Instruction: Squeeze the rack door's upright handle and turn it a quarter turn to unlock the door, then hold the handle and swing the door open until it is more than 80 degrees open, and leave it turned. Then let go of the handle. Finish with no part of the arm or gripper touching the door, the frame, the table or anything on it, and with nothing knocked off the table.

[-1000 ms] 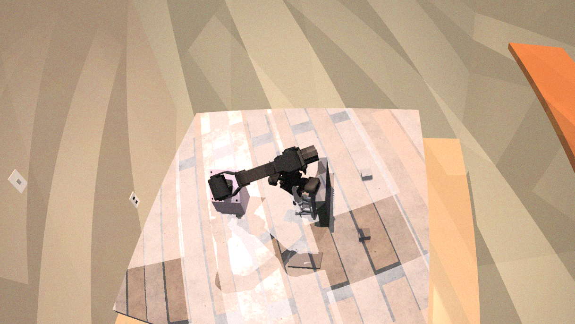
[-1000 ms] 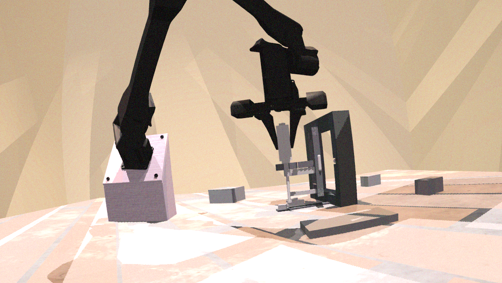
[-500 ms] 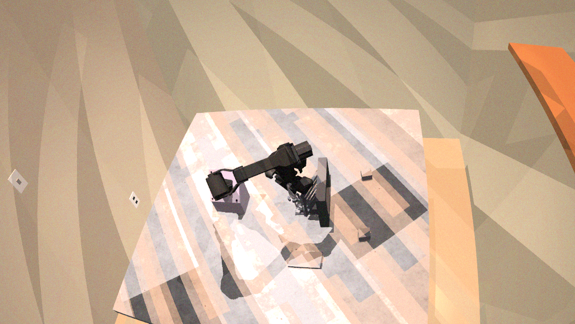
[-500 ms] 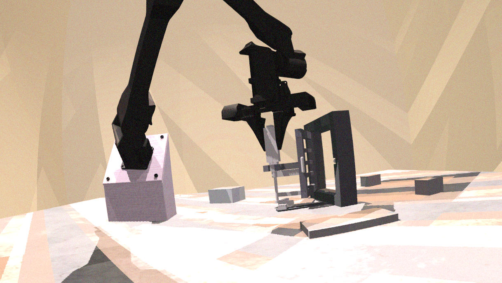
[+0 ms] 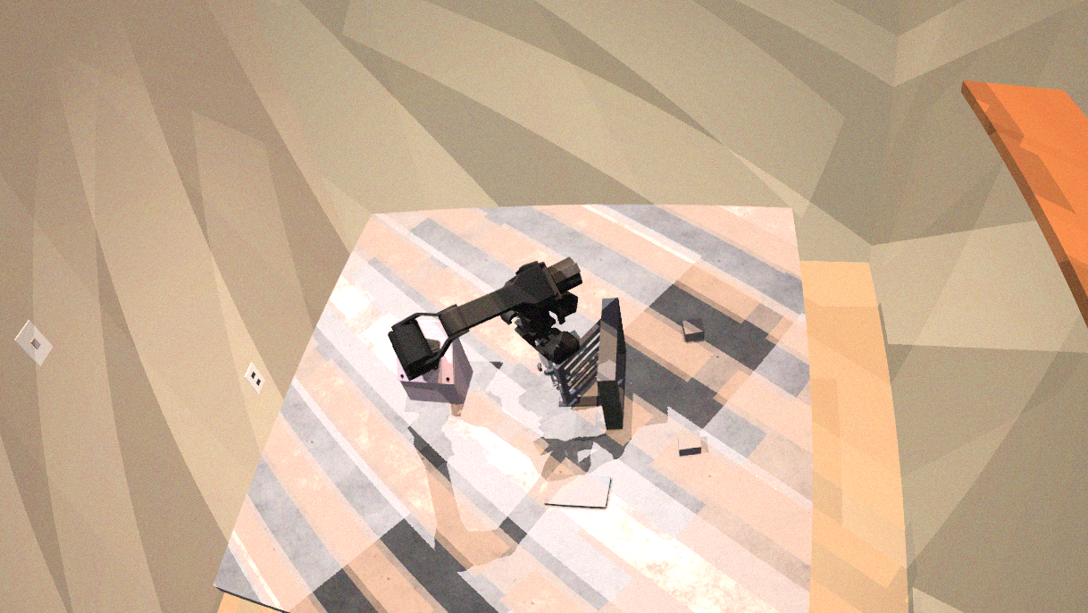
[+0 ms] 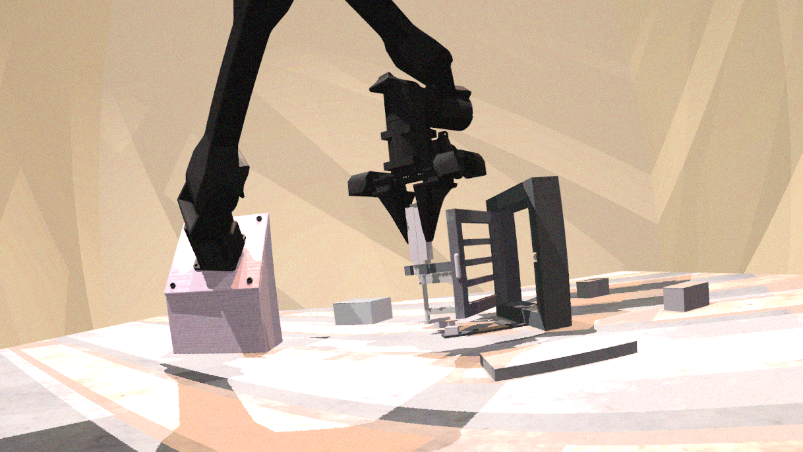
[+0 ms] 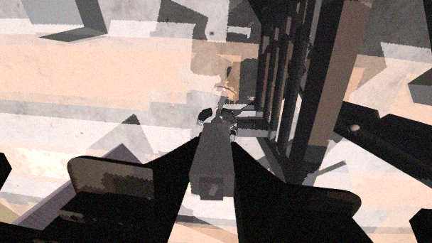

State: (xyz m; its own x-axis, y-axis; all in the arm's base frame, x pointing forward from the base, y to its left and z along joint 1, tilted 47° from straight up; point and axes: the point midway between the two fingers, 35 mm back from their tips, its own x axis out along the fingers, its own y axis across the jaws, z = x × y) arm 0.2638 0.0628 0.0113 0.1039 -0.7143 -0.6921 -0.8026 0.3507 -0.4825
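The rack door (image 5: 584,369) (image 6: 456,283) (image 7: 339,71), a dark barred panel, stands partly open from its dark upright frame (image 5: 611,357) (image 6: 550,246) (image 7: 398,138), with a wide gap at the handle side. The upright grey handle (image 6: 419,252) (image 7: 212,163) stands off the door's free edge on short arms. My gripper (image 6: 418,238) (image 7: 215,143) points down and is shut on the handle's upper part, one finger on each side. The arm hides much of the handle in the top view. The handle's exact turn is hard to judge.
A light block (image 6: 362,311) (image 7: 53,12) lies between the arm's base box (image 5: 433,390) (image 6: 216,323) and the door. Two small blocks (image 5: 692,330) (image 6: 685,296) lie behind the frame. A flat slab (image 5: 580,494) (image 6: 556,362) lies on the door's near side in the exterior view.
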